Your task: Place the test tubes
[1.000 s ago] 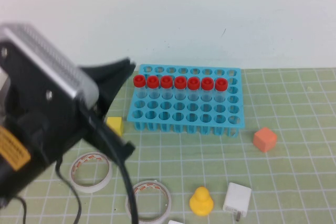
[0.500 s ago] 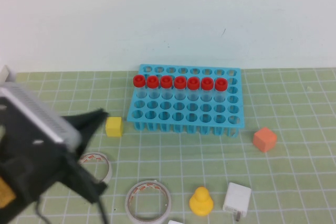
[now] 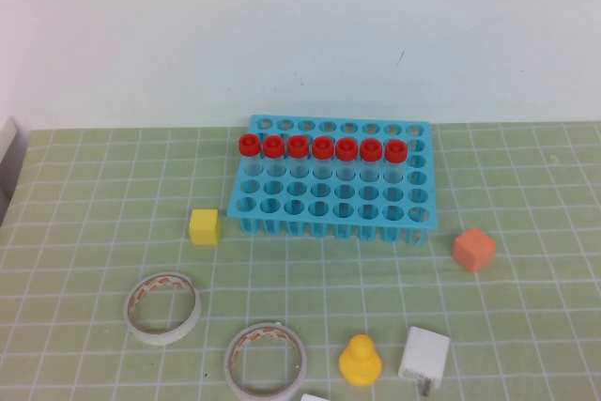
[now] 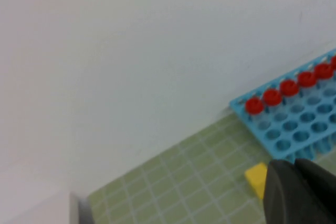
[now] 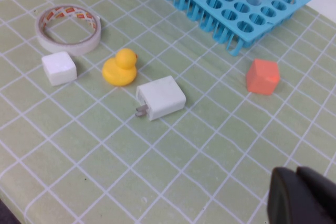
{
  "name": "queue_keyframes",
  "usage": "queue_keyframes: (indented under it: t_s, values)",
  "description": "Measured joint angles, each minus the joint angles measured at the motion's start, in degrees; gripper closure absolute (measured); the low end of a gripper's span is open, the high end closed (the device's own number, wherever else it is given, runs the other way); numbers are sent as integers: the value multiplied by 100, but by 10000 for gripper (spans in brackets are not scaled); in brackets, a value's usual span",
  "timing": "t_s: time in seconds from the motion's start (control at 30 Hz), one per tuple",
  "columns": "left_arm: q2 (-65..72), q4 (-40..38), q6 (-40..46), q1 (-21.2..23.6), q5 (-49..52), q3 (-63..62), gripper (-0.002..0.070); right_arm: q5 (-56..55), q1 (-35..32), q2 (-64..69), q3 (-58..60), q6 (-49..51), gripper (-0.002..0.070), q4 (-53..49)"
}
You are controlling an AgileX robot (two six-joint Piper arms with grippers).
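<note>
The left claw (image 4: 294,170), clenched and empty, hangs above the desk (image 4: 189,182). Just ahead of it lies a yellow block (image 4: 256,178), and beyond that the blue rack (image 3: 333,206) with seven red-capped test tubes (image 3: 321,149) upright in one row. The right claw (image 5: 297,181), also clenched on nothing, hovers over the desk, an orange block (image 5: 262,76) ahead, the rack further on.
</note>
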Motion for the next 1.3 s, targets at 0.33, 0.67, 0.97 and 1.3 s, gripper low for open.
queue_keyframes:
  t_s: [0.33,0.67,0.97,1.3]
  values:
    - [-1744,0,-420,1368,169,1391,676,0,0,0,0,0,678,0]
    - [-2119,-54,-654,1904,453,1993,676,0,0,0,0,0,678,0]
    - [-2133,-703,-682,1904,773,2368,676,0,0,0,0,0,678,0]
    - [-2133,-618,-953,1310,780,2368,676,0,0,0,0,0,678,8]
